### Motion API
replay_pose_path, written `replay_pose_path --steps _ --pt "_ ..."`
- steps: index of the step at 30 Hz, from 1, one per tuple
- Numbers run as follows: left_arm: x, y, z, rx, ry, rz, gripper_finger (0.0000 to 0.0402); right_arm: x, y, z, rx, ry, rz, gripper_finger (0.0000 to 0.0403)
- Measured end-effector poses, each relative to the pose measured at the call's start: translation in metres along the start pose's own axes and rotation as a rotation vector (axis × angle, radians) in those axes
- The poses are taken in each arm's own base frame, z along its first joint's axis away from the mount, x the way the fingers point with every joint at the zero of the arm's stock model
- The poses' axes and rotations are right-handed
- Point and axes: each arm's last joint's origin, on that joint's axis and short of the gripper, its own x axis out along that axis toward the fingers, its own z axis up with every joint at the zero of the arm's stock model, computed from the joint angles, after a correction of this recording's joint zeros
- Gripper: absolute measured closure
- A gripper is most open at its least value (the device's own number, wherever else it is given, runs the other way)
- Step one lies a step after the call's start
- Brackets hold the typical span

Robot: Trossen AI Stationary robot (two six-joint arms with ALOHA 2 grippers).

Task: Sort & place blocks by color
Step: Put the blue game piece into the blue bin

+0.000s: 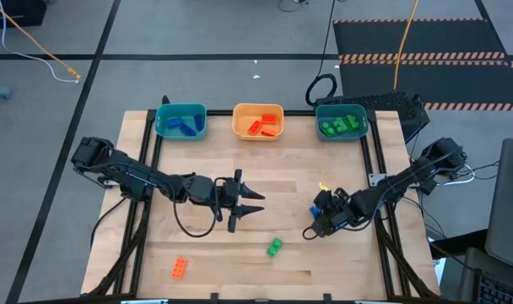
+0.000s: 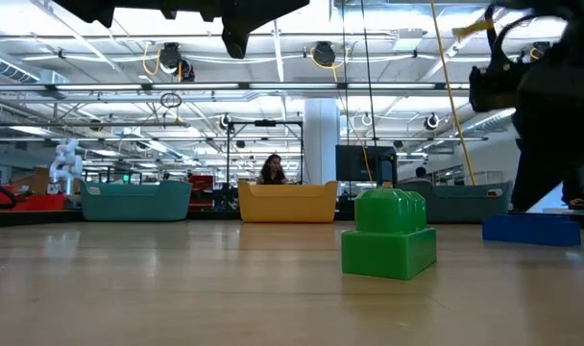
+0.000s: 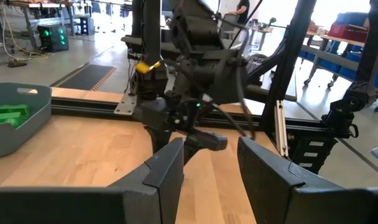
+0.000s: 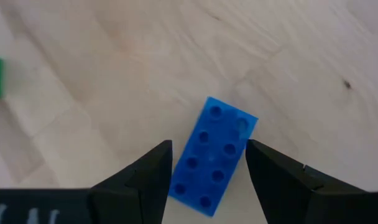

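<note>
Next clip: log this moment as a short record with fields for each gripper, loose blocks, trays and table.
right gripper: low over the table, open fingers either side of a blue block, not yet closed
left gripper: open, empty, hovering mid-table
loose blocks: green block, orange-red block, both near the front edge
teal tray: blue blocks
orange tray: orange-red blocks
green-block tray: green blocks
table: light wood
</note>
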Motion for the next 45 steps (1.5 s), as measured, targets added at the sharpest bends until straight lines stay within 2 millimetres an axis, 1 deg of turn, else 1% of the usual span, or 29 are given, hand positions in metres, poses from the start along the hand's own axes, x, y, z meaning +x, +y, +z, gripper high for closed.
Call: replay_pose_path --steps 6,9,14,16,18,22,29,33,37,42,45 --pt "0.000 0.000 0.000 -0.009 0.000 0.000 0.0249 -0.026 0.021 0.019 -0.059 0.035 -0.075 0.0205" --pt "0.000 0.000 0.000 -0.020 0.000 0.000 0.0249 -0.031 0.028 0.023 -0.062 0.085 -0.135 0.0206" --pt "0.000 -0.002 0.000 -0.020 0.001 -0.005 0.0249 -0.025 0.031 0.019 0.013 0.266 -0.282 0.0206" --pt "0.000 -0.003 0.000 -0.020 0.001 -0.009 0.0249 -0.020 0.031 0.016 0.038 0.309 -0.316 0.0206" --pt "-0.001 -0.004 -0.001 -0.020 0.002 -0.013 0.0249 -0.016 0.033 0.015 0.054 0.310 -0.329 0.0206" --pt "-0.001 -0.005 -0.001 -0.019 0.002 -0.016 0.0249 -0.010 0.038 0.016 0.074 0.292 -0.292 0.0206" --pt "-0.001 -0.005 -0.001 -0.020 0.002 -0.016 0.0249 -0.009 0.040 0.016 0.044 0.286 -0.274 0.0204" --pt "-0.001 -0.006 -0.001 -0.026 0.003 -0.019 0.0249 -0.008 0.041 0.018 0.003 0.241 -0.262 0.0186" --pt "-0.001 -0.008 -0.001 -0.028 0.004 -0.025 0.0250 -0.005 0.040 0.019 0.004 0.212 -0.262 0.0152" --pt "-0.001 -0.008 -0.001 -0.045 0.004 -0.026 0.0249 0.005 0.030 0.013 0.061 0.215 -0.289 0.0108" --pt "-0.001 -0.008 -0.001 -0.046 0.004 -0.026 0.0249 0.011 0.027 0.009 0.091 0.232 -0.265 0.0092"
